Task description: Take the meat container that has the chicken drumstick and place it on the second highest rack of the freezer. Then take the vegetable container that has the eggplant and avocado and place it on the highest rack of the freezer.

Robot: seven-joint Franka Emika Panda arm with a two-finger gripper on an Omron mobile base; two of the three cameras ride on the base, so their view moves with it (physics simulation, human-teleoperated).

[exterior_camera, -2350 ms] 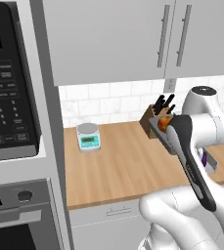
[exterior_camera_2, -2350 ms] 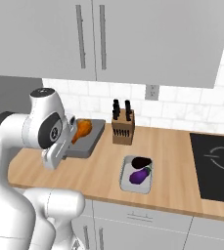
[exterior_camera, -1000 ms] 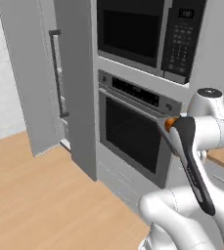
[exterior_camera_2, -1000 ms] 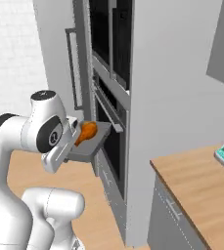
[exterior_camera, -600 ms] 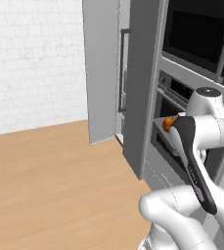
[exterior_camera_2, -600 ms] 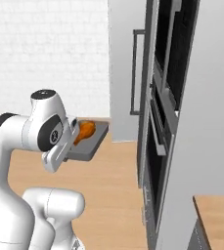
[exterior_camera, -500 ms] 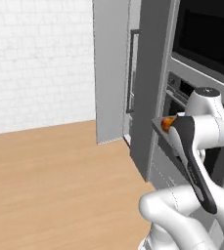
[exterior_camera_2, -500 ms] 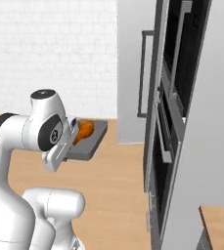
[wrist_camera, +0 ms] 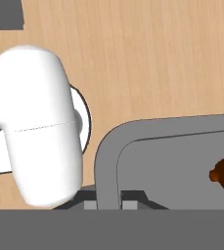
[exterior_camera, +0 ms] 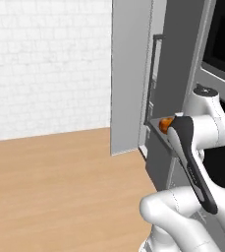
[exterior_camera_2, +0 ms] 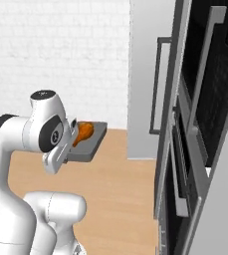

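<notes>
the end effector is pinched on the rim of the meat container, with one fingertip to either side of the tray wall at 6 o'clock in the hand view. the grip is at the edge, so the flat grey tray projects level in front of the arm; this keeps the chicken drumstick from rolling off. the drumstick lies inside the tray, near its far side, and shows at 3 o'clock in the hand view.

in the right base view, the freezer stands at 2 o'clock from the tray, well apart from it. its door is swung open, with the dark bar handle facing the robot. the racks cannot be made out. wooden floor lies below the tray. judged status: transport to the second highest rack is in progress; placement is not yet done.
</notes>
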